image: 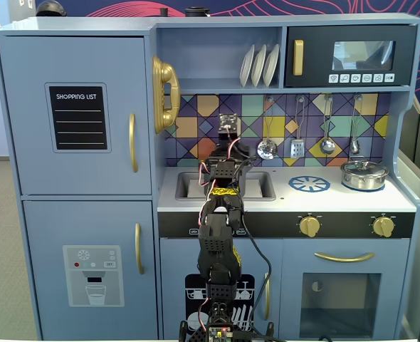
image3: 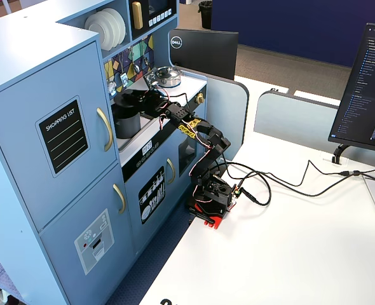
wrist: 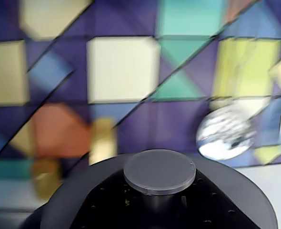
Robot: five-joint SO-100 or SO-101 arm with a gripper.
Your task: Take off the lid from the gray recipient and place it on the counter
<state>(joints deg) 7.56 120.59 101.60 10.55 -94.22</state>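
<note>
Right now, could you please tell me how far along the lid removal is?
Done: the reach. The gripper is at the lid, over the gray recipient. In hand: the lift, though I cannot tell whether the lid is gripped or clear. Left: carrying it to the counter and setting it down.

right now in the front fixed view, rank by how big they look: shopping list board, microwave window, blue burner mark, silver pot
1. shopping list board
2. microwave window
3. silver pot
4. blue burner mark
</note>
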